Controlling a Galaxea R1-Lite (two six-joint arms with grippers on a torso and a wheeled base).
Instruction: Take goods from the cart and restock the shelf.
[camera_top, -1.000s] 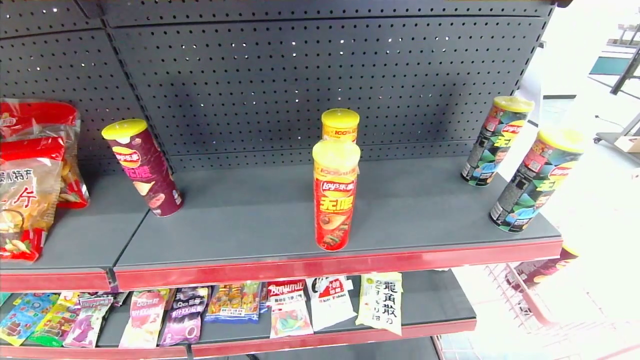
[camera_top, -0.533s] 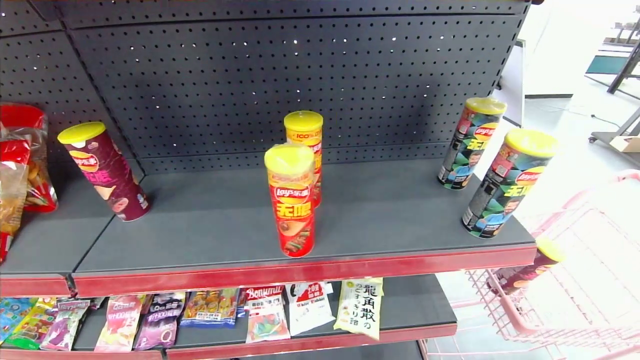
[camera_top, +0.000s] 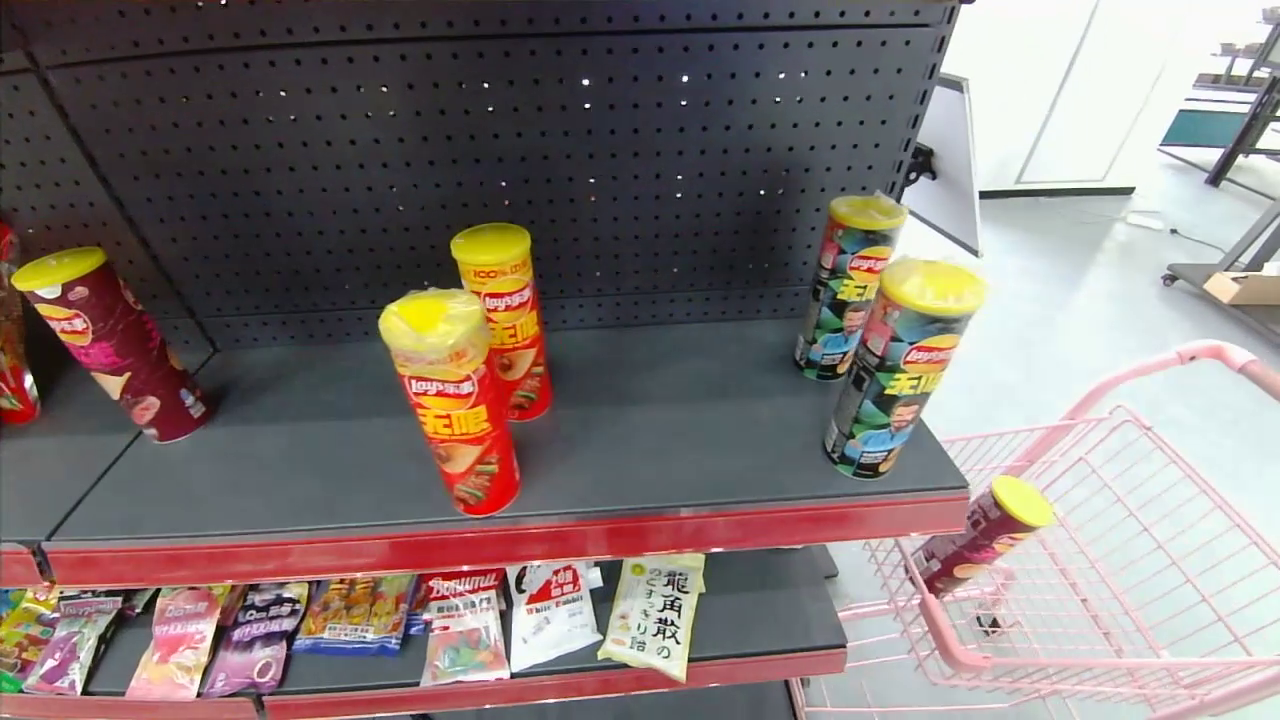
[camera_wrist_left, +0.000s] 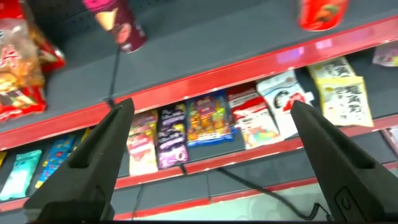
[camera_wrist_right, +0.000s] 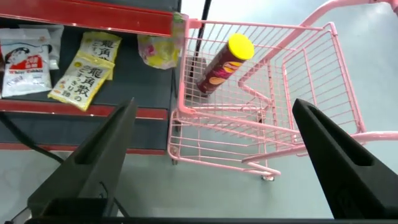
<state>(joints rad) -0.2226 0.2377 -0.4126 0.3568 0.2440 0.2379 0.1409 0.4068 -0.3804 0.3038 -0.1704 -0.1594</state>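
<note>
A pink wire cart (camera_top: 1130, 560) stands to the right of the shelf, with one maroon chip can (camera_top: 975, 540) leaning inside it; the right wrist view looks down on that can (camera_wrist_right: 225, 62) in the cart (camera_wrist_right: 267, 134). On the grey shelf (camera_top: 600, 450) stand two red chip cans (camera_top: 455, 405) (camera_top: 502, 318), two dark patterned cans (camera_top: 895, 365) (camera_top: 845, 285) at the right end, and a maroon can (camera_top: 110, 340) at the left. My left gripper (camera_wrist_left: 208, 155) is open, facing the lower snack shelf. My right gripper (camera_wrist_right: 214, 158) is open, apart from the cart.
Flat snack bags (camera_top: 360, 620) line the lower shelf under a red front lip (camera_top: 500, 545). A perforated dark back panel (camera_top: 500, 160) closes the shelf behind. Open grey floor (camera_top: 1080, 300) lies to the right, with a metal stand (camera_top: 1230, 270) far off.
The head camera has swung right, so the shelf goods sit further left in the picture and the pink cart with its maroon can has come further into view.
</note>
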